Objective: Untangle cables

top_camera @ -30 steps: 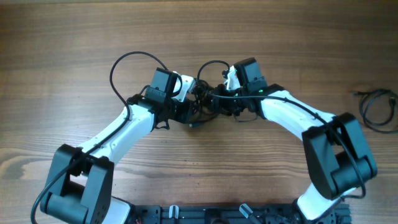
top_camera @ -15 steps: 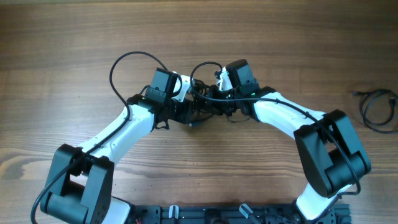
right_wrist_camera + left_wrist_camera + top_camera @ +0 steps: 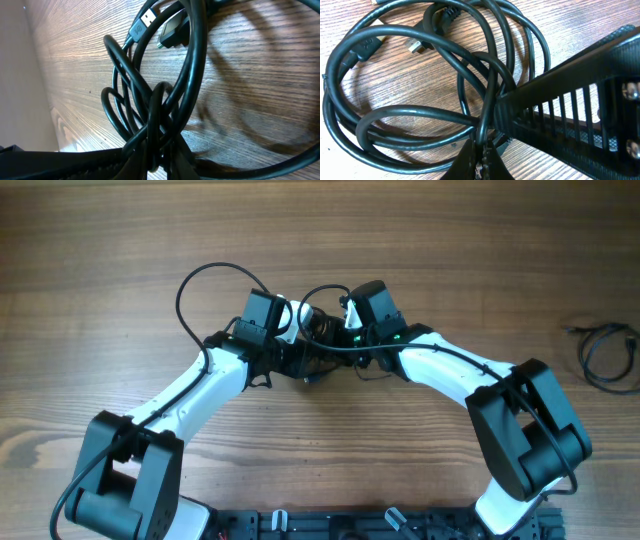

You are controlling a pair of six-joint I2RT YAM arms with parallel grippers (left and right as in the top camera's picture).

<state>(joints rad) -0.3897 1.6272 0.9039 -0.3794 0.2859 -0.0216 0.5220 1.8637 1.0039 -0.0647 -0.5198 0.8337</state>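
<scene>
The left pincer (image 3: 481, 162) is pressed together on one black strand of the cables (image 3: 420, 112), which rises straight up from between its tips. That strand passes through a knot where several loops cross. Just beside this grip, a ribbed black finger (image 3: 580, 100) of the right pincer slants in from the right and lies over the same crossing.

The right pincer (image 3: 160, 161) is closed too. It pinches a narrow loop together with the strands running through it, so both grips sit on the same tangle, close to each other.

Around the two grips the cables spread as overlapping rings held up above the wooden worktop (image 3: 450, 240). In the left wrist view a silver-tipped USB plug (image 3: 415, 46) lies inside the rings. A black plug with a ribbed collar (image 3: 442, 12) lies at the far edge of the coil. The right wrist view shows two plug ends side by side at the top of the bundle, one with a whitish tip (image 3: 147, 17).

From overhead, the tangle sits mid-worktop between the two wrists, largely hidden beneath them. The left arm (image 3: 190, 395) reaches in from the lower left and the right arm (image 3: 450, 365) from the lower right. A thicker black wire (image 3: 222, 267) arches above the left arm. Well apart, near the right edge, a lone cable (image 3: 605, 352) lies loosely coiled.
</scene>
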